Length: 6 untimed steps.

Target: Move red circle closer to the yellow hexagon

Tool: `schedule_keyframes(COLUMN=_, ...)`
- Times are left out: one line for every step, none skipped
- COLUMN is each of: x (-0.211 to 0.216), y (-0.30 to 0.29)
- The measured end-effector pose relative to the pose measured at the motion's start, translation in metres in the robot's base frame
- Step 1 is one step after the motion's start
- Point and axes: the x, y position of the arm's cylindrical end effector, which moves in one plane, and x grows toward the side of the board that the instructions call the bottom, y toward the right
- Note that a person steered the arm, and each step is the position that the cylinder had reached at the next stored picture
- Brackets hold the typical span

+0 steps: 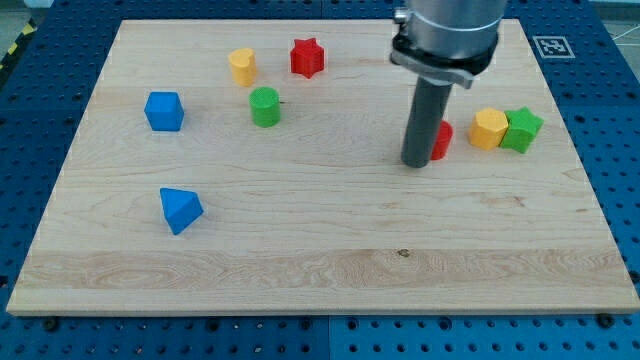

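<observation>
The red circle [442, 139] sits right of the board's middle, mostly hidden behind my rod. The yellow hexagon [489, 129] lies just to its right with a small gap between them. My tip [416, 162] rests on the board against the red circle's left side.
A green star [522, 129] touches the yellow hexagon's right side. A red star [308, 57] and a yellow heart [242, 66] sit near the view's top. A green cylinder [265, 106], a blue cube [164, 110] and a blue triangle [180, 209] lie at the left.
</observation>
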Motion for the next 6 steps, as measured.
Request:
schedule_keyframes(x=-0.004, y=0.013)
schedule_keyframes(x=-0.004, y=0.013)
schedule_keyframes(x=-0.004, y=0.016)
schedule_keyframes(x=-0.013, y=0.034)
schedule_keyframes(x=-0.013, y=0.034)
schedule_keyframes(x=-0.013, y=0.012)
